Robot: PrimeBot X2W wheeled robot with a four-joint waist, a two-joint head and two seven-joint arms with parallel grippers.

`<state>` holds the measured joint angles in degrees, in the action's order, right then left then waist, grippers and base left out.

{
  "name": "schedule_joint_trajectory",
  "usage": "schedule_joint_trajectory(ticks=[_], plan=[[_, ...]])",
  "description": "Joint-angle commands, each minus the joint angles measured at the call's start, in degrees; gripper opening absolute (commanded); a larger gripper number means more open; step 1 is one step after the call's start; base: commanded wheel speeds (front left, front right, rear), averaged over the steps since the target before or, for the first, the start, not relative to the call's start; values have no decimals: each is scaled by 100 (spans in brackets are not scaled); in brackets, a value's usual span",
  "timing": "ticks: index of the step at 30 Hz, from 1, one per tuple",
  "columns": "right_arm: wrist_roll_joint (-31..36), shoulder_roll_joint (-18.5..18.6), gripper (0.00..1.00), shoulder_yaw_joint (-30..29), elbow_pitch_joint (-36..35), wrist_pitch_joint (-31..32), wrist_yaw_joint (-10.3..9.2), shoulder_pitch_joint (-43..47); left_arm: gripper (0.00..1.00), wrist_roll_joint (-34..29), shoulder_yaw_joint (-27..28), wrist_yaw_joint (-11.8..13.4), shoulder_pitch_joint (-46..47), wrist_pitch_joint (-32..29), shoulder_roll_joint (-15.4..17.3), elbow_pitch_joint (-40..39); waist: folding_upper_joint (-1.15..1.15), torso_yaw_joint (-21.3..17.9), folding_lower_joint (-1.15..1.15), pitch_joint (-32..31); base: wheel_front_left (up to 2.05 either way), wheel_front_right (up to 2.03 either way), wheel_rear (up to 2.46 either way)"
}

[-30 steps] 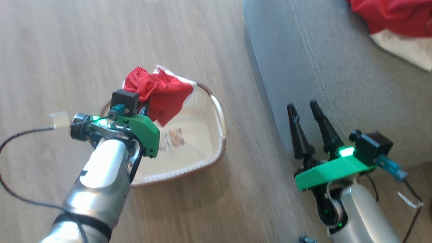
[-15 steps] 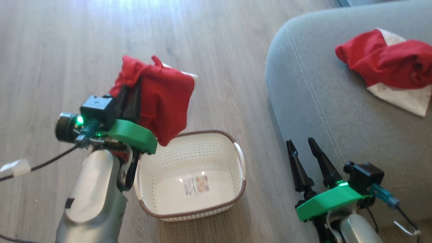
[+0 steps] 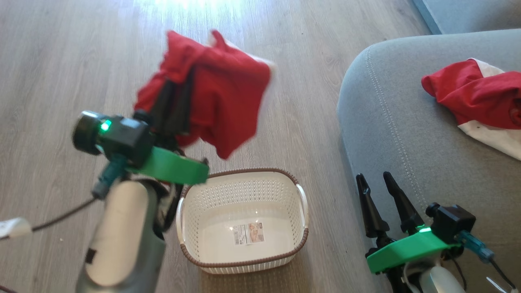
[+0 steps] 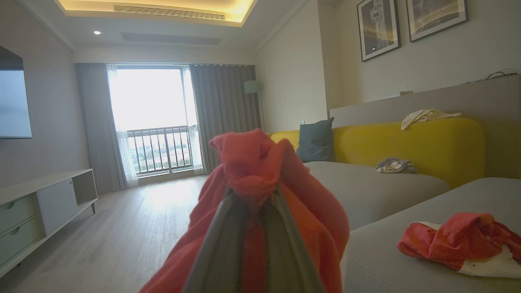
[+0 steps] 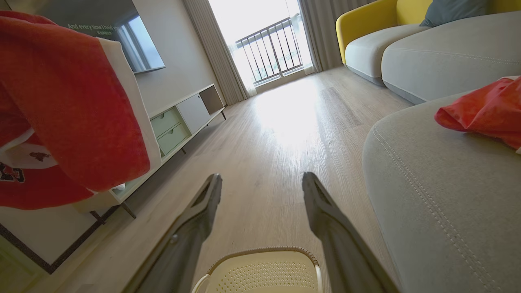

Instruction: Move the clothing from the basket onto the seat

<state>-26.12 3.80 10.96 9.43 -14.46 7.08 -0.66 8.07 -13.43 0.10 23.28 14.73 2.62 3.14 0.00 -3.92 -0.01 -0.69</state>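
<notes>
My left gripper (image 3: 179,87) is shut on a red garment with white trim (image 3: 228,97), which hangs in the air above and behind the basket. In the left wrist view the cloth (image 4: 252,162) bunches over the closed fingertips (image 4: 228,211). The cream basket (image 3: 302,203) stands on the floor with only a label on its bottom. A second red and white garment (image 3: 476,97) lies on the grey seat (image 3: 407,134). My right gripper (image 3: 372,176) is open and holds nothing, low beside the seat's front edge, right of the basket (image 5: 260,268).
The wooden floor (image 3: 61,61) stretches away to the left and behind the basket. A low TV cabinet (image 4: 44,203) lines the far left wall. A yellow-backed sofa (image 4: 407,142) with a blue cushion and loose cloths stands beyond the seat.
The head camera has shifted. My left gripper has lifted the red garment up and clear of the basket, which is left with nothing in it. The right gripper stays open by the seat.
</notes>
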Motion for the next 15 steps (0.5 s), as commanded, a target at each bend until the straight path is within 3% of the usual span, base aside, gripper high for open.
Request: schedule_joint_trajectory(ticks=[1,10,15], plan=[[53,35,100,77,-212,-54,41,-83,0,-13,57,-5,34,27,40,-280,0,8,1,-15,0,0,0],[86,9,100,-7,-231,-54,41,18,0,193,-966,152,-566,27,27,-298,0,75,1,-40,0,0,0],[99,-4,100,-39,-237,-54,41,18,0,278,-1208,216,-653,27,27,-288,0,114,1,-28,0,0,0]])
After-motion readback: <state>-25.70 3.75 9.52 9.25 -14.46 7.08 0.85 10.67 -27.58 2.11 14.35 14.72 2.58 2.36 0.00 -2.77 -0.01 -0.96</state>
